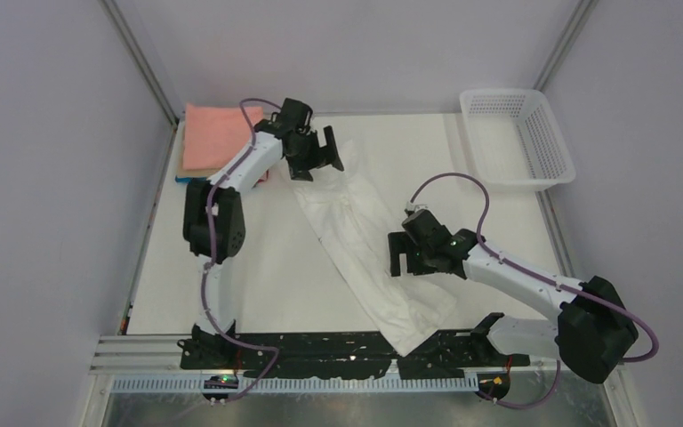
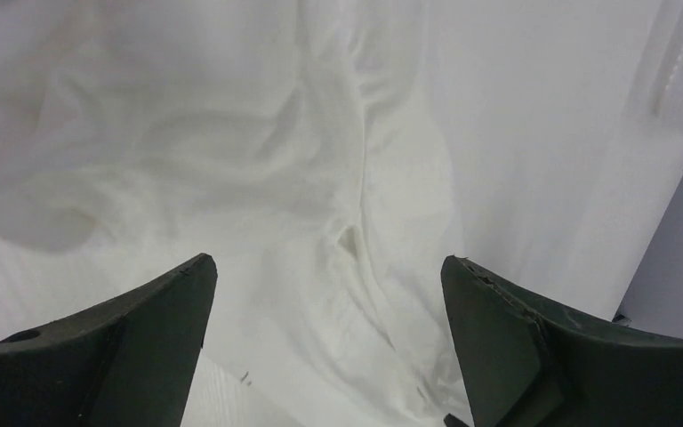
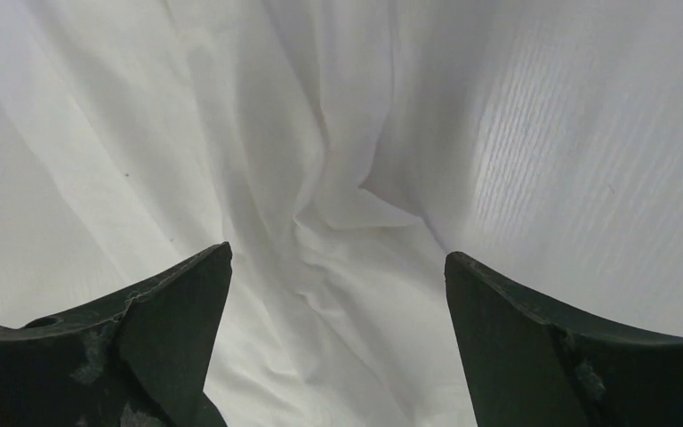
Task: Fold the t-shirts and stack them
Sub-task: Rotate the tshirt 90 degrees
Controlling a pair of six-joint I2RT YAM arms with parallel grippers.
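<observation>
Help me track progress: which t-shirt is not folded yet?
The white t-shirt, lying crumpled in a long diagonal strip at the centre of the overhead view. The rest form a neat folded stack at the far left, salmon-pink on top.

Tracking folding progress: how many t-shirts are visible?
2 clearly: a white t-shirt lying diagonally at centre, a salmon-pink t-shirt folded at the far-left corner. Coloured edges beneath it suggest more, hidden.

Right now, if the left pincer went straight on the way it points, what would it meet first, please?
Most likely the rumpled white cloth t-shirt: the open left pincer looks down at an angle onto its folds, with nothing between. How far off is unclear.
</observation>
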